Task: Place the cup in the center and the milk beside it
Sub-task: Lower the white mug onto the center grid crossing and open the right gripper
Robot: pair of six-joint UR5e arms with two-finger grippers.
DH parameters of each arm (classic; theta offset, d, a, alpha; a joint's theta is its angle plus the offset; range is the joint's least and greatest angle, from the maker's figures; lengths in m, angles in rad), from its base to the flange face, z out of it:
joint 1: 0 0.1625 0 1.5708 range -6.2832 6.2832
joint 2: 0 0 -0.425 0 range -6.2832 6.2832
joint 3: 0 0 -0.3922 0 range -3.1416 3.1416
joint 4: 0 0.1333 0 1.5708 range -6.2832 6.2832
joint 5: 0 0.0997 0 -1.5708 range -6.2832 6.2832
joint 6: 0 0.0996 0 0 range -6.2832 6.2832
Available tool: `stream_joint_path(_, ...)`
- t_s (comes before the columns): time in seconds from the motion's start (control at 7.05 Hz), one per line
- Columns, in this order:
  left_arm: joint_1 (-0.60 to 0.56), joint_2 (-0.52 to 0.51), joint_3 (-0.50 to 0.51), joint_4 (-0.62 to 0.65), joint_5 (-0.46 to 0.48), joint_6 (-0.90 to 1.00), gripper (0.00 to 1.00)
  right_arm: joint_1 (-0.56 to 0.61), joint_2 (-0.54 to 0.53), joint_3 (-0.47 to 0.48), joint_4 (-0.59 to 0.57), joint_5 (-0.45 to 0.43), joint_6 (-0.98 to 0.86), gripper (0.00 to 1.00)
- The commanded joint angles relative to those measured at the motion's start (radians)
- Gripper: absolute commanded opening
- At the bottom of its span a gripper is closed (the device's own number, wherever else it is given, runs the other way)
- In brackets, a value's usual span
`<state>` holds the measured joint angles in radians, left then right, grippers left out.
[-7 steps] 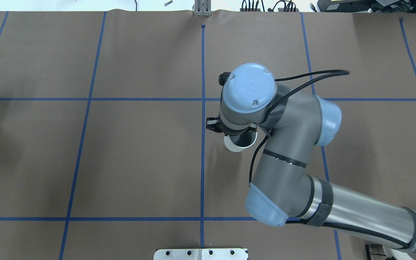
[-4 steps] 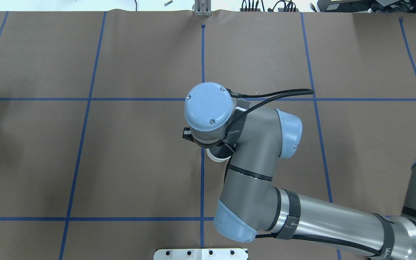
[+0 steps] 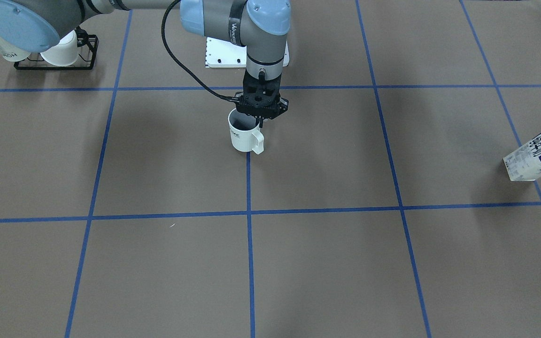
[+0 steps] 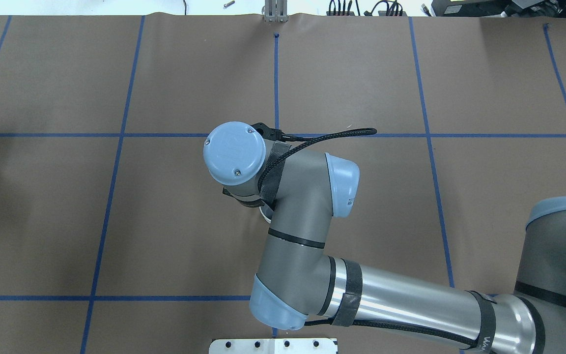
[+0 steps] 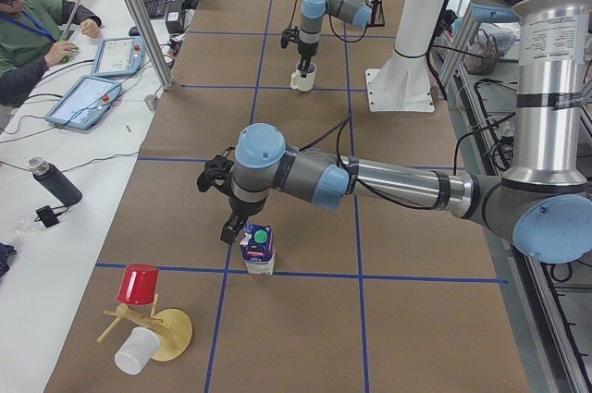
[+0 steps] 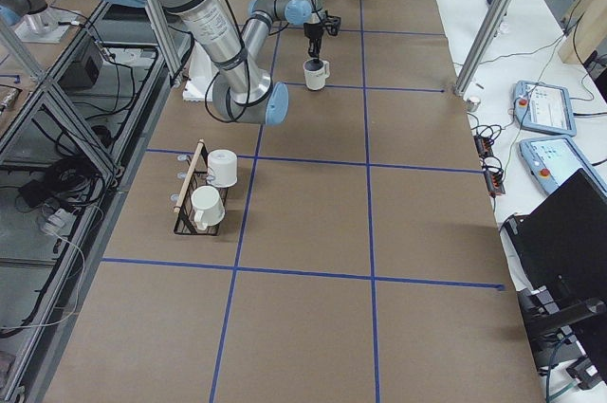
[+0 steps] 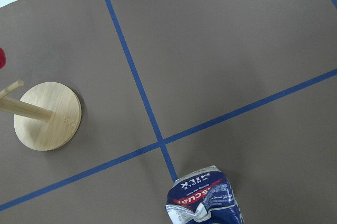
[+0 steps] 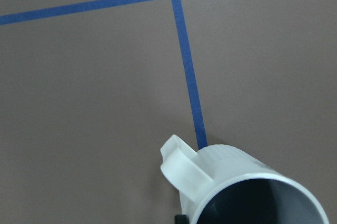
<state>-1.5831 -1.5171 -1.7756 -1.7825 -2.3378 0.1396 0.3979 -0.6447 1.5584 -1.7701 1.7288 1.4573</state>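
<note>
The white cup [image 3: 243, 138] with a loop handle and dark inside sits low on the brown tabletop, on a blue tape line [image 3: 249, 188] near the center. My right gripper [image 3: 257, 123] is shut on its far rim from above. The right wrist view shows the cup [image 8: 231, 176] close up. In the overhead view only a sliver of the cup [image 4: 265, 214] shows under the arm. The milk [image 3: 536, 155] stands far off at the table's left end. My left gripper [image 5: 231, 227] hangs just beside the milk [image 5: 258, 247]; I cannot tell if it is open or shut.
A black rack [image 3: 54, 54] with two other white cups stands near the robot's right side. A wooden stand [image 5: 148, 319] with a red cup and a white cup sits past the milk. A person [image 5: 28, 23] sits at the far side with tablets.
My right arm has moved leftward in the overhead view, carrying the cup to the central blue line. The milk has not moved.
</note>
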Motion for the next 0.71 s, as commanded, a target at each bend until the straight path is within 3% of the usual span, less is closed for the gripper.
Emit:
stream_joint_path(0.0, 0.0, 0.0, 0.001, 0.0, 0.0, 0.0, 0.99, 0.001, 0.0, -0.004, 0.003, -0.008, -0.009, 0.0)
stream_joint_path(0.14, 0.002, -0.001, 0.001, 0.0, 0.0, 0.0, 0.99, 0.002, -0.001, -0.014, 0.05, -0.014, -0.008, 0.0)
stream_joint_path(0.28, 0.002, -0.002, 0.001, 0.0, 0.0, 0.0, 0.99, 0.004, -0.003, -0.046, 0.107, -0.028, -0.002, 0.36)
stream_joint_path(0.57, 0.002, -0.002, 0.001, 0.0, 0.0, 0.0, 0.99, 0.009, -0.001, -0.052, 0.14, -0.06, -0.009, 0.92)
